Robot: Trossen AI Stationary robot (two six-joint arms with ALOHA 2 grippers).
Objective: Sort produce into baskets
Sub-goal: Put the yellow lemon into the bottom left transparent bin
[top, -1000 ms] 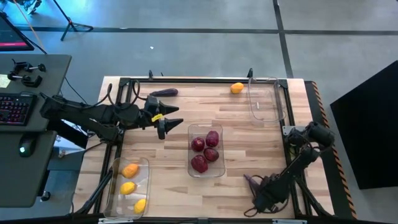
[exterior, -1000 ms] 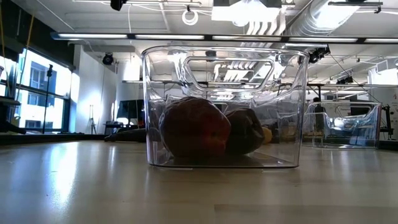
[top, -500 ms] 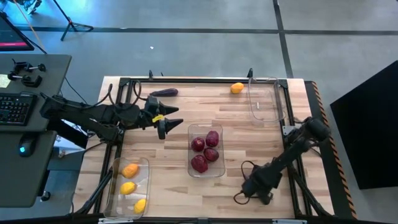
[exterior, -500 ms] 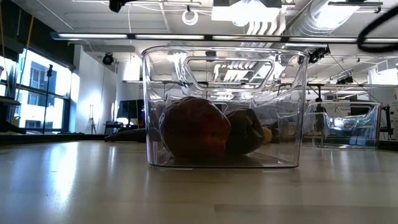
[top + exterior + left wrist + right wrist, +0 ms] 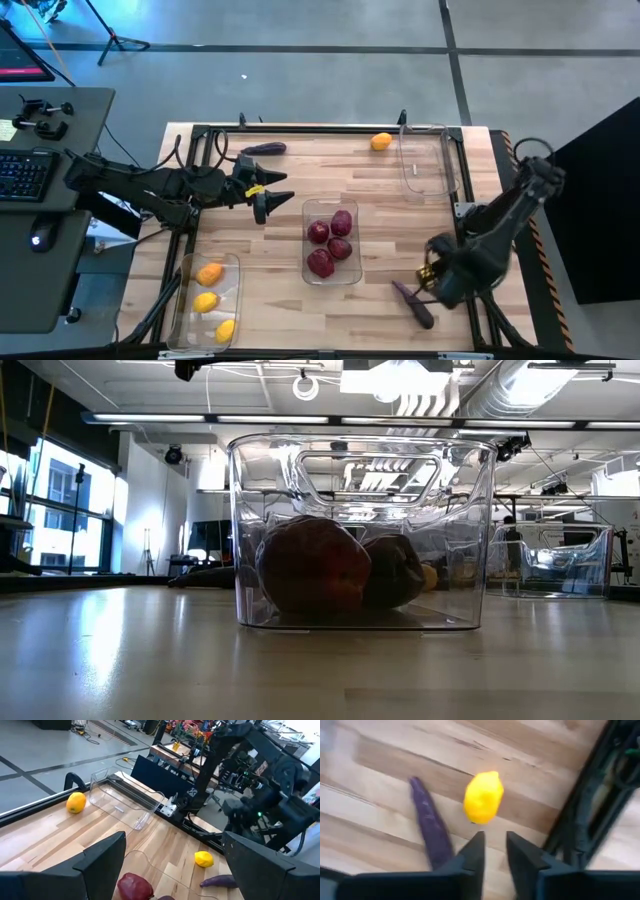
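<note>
The counter (image 5: 270,300) is a pale wood-plank top in a black frame, seen from above. At its near edge, on the left, a clear bin (image 5: 207,300) holds three yellow-orange fruits. On the near right, the right gripper (image 5: 440,283) is held low over the boards; in its wrist view the fingers (image 5: 470,857) are seen close together with only a narrow gap and nothing between them. Just beyond them a yellow lemon (image 5: 482,797) lies on the wood, with a slim purple eggplant (image 5: 431,825) beside it, apart from it.

In the middle of the counter a second clear bin (image 5: 331,241) holds dark red fruits (image 5: 320,262); in the low view this bin fills the foreground.

Farther back, the left gripper (image 5: 268,195) is held above the counter left of centre, its fingers (image 5: 102,857) spread wide and empty. At the far edge lie another eggplant (image 5: 263,148) and an orange fruit (image 5: 381,141), next to an empty third bin (image 5: 425,158).

Around the counter a grey concrete floor is seen, with a desk carrying a keyboard (image 5: 22,172) at the left. Ceiling ducts and light strips are seen beyond.
</note>
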